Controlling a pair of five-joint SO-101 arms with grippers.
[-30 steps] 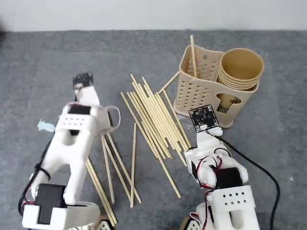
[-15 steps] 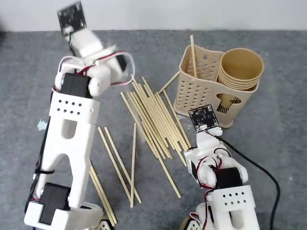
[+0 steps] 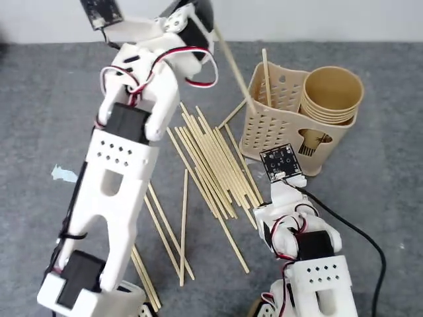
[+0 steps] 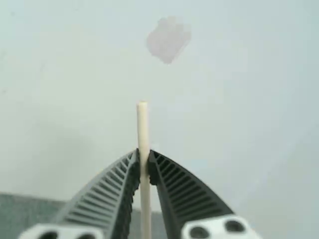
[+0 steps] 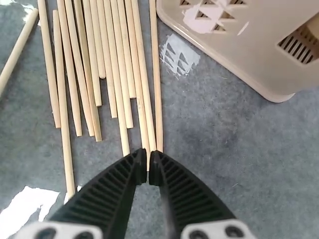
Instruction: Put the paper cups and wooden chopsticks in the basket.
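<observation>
Left gripper [image 4: 143, 154] is clamping a pale wooden chopstick [image 3: 232, 66] over the beige perforated plastic basket [image 3: 274, 125].
Its lower tip is hanging at the basket's rim, near the table's [image 3: 53, 79] far right corner (tan paper cups [image 3: 332, 92] are sitting inside); tilting it steeper before release should drop it in cleanly. Right gripper [image 5: 148, 159] is resting closed.

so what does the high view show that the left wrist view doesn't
High view, not left wrist: the basket holding the stacked paper cups and a standing chopstick, the loose chopsticks on the grey table, and the right arm beside that pile. Left wrist, not high: the left pincer close up, its ribbed fingers clamped, with a pale wall behind. Both: the held chopstick.
</observation>
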